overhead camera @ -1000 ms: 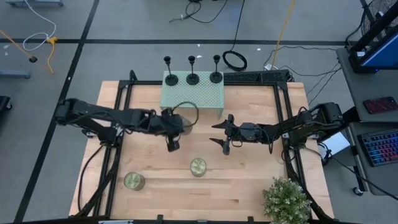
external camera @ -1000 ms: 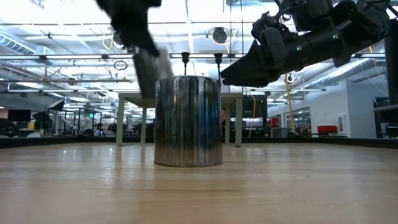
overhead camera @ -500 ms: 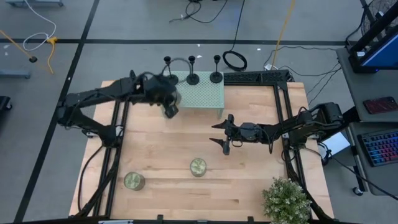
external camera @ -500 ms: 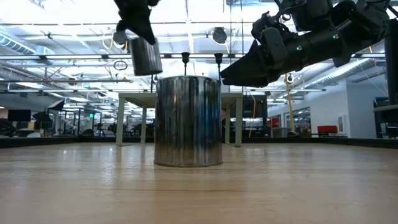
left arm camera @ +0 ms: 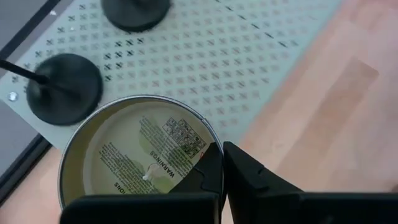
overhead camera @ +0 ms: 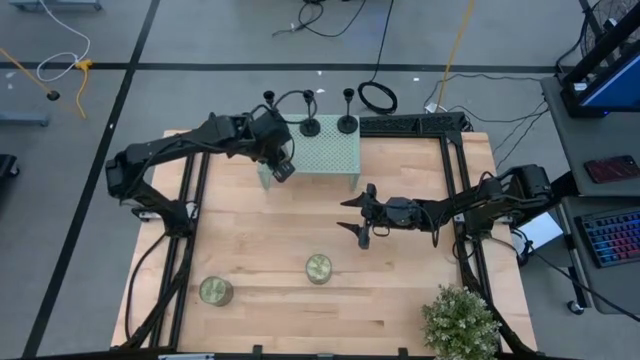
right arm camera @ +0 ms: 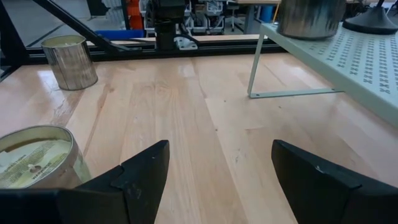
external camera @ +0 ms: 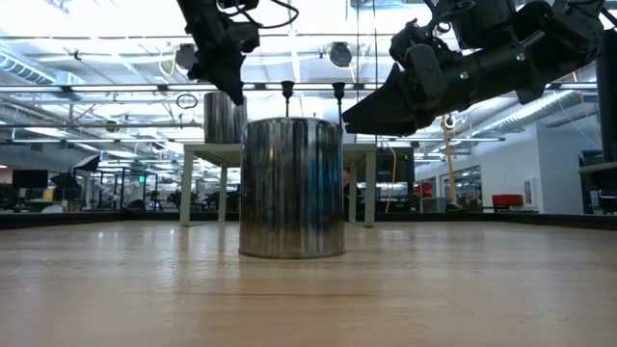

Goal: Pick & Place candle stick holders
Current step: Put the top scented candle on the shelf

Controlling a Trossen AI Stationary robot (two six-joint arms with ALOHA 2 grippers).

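High view, three candle stick holders point(overhead camera: 309, 124), three candle tins point(overhead camera: 318, 267)

Legible text: one word only, "WARNINGS".
Carrier: round paper label point(left arm camera: 151, 163) on the top face of a metal candle tin point(left arm camera: 81, 155).
Tin location: on the perforated pale-green shelf point(left arm camera: 249, 56) at the table's far edge, toward the far-left corner.
Remaining label print: too small to read.
Other tins: label text unreadable.
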